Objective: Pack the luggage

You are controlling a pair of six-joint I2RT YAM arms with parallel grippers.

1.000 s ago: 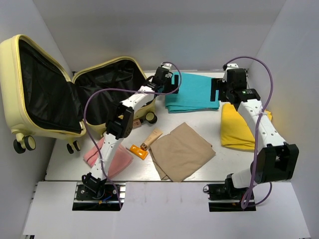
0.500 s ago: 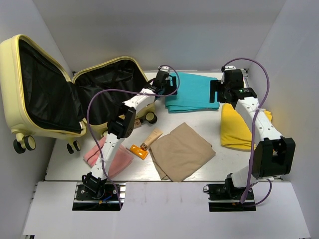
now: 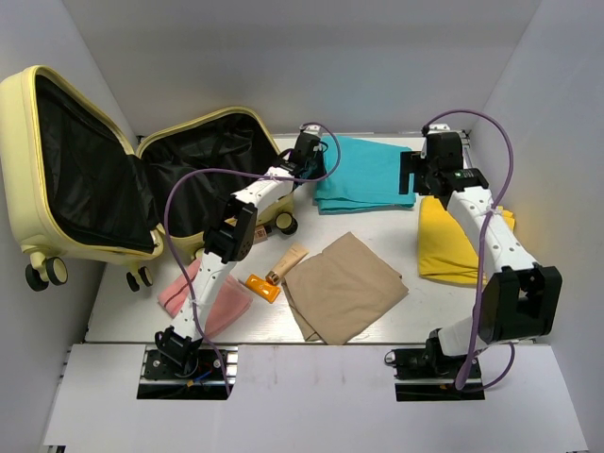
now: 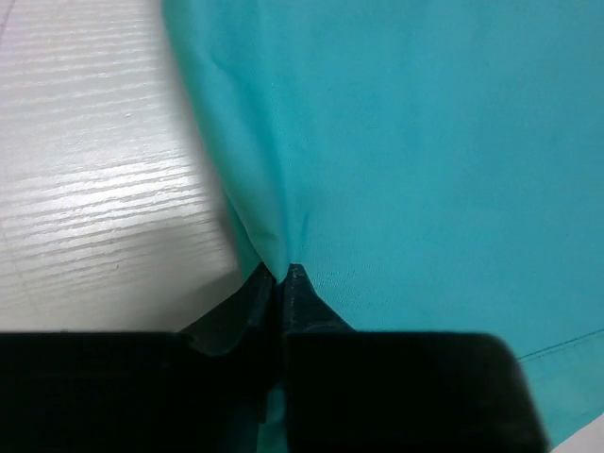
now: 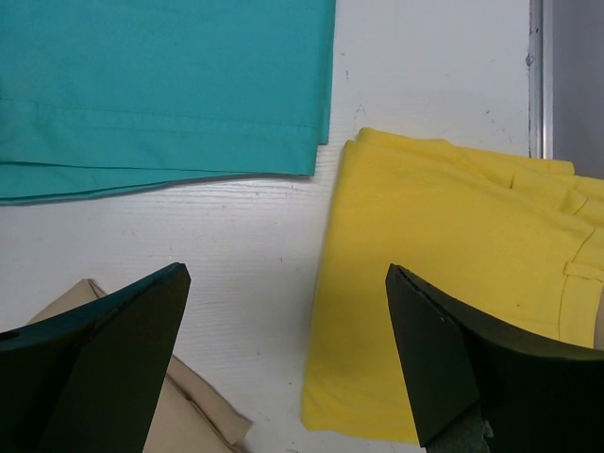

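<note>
Smooth hard shell on the suitcase (image 3: 17, 160), slight sheen, w/ matt black fabric lining (image 3: 85, 179). And the teal cloth (image 4: 453, 142) is fine-woven, matt, smooth; yellow cloth (image 5: 444, 274) same, w/ stitched hems. White table (image 4: 94, 208): wood-grain texture, semi-gloss.

Two black fingers (image 5: 104, 359) sat at the bottom corners, spread wide apart, nothing between them, tips off the cloth. White bench (image 5: 236, 245) showed in the gap, with light scuffs. A folded teal cloth (image 5: 160, 85) filled the top left, lying flat, its stitched hem running along the lower edge and layered folds visible beneath it. A folded yellow garment (image 5: 444, 274) lay at right, its top-left corner just beside the teal cloth's lower right corner with a narrow strip of bench between, and seams showing near the right edge. The corner of a tan cloth (image 5: 198, 406) showed at lower left, partly hidden behind the left finger. A metal rail (image 5: 535, 75) ran along the bench edge at top right, with grey wall (image 5: 576, 85) beyond.
</note>
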